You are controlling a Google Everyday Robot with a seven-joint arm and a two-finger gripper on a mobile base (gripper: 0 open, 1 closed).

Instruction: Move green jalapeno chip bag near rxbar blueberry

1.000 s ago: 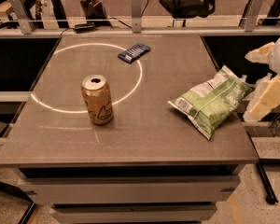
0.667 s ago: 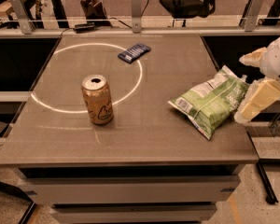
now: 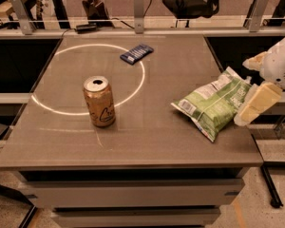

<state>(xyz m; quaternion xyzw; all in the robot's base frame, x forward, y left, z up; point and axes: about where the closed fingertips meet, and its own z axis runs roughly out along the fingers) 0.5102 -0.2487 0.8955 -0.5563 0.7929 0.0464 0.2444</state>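
Observation:
The green jalapeno chip bag (image 3: 213, 103), crinkled light green and white, lies on the right side of the table. The rxbar blueberry (image 3: 136, 53), a small flat dark-blue bar, lies at the far middle of the table, on the white circle's rim. My gripper (image 3: 252, 83) comes in from the right edge on a white arm. It is open, with one tan finger (image 3: 257, 103) at the bag's near right end and the other behind the bag's far right corner. The bag's right end lies between the fingers.
A tan drink can (image 3: 99, 101) stands upright left of centre, just outside a white circle (image 3: 57, 109) marked on the table (image 3: 133, 146). Metal posts and a rail run along the far edge. A dark gap drops off past the table's right edge.
My gripper has moved left from the right edge, and its fingers now straddle the bag's right end. The bag, can and bar have not moved.

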